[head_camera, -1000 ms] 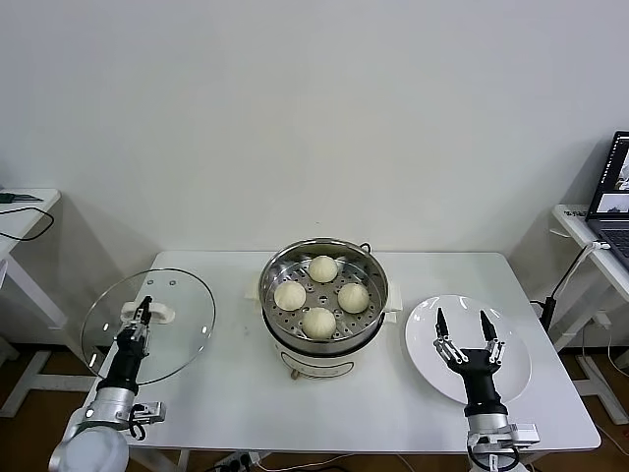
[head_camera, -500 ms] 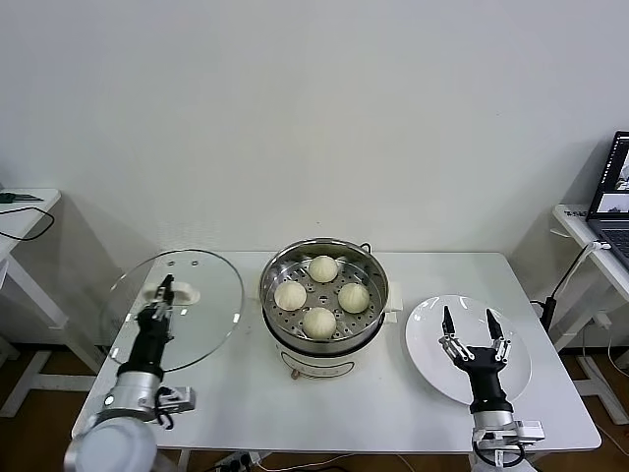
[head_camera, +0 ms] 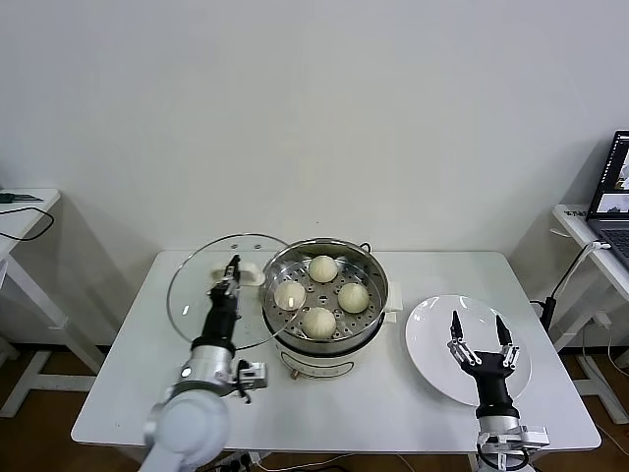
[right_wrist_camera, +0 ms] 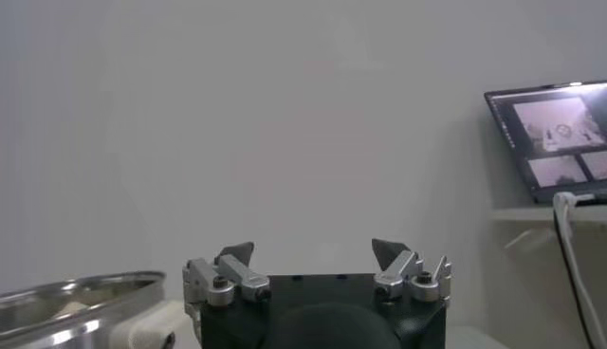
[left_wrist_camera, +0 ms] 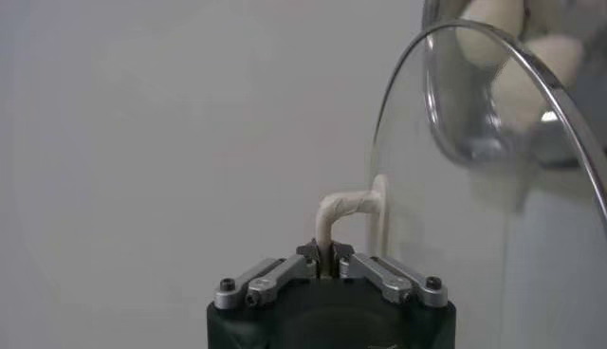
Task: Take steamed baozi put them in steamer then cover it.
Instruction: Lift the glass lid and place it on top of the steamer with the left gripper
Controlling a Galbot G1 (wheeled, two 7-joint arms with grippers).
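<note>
Clear glass cover (head_camera: 224,291) w/ metal rim, white handle pinched by left gripper (head_camera: 232,268), beside steamer (head_camera: 324,300); right gripper (head_camera: 481,335) spread wide. No readable writing.

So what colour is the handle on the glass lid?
Cream-white handle, clearest in the left wrist view.

White plate (head_camera: 432,369); laptop (head_camera: 615,192); table (head_camera: 128,393)
</note>
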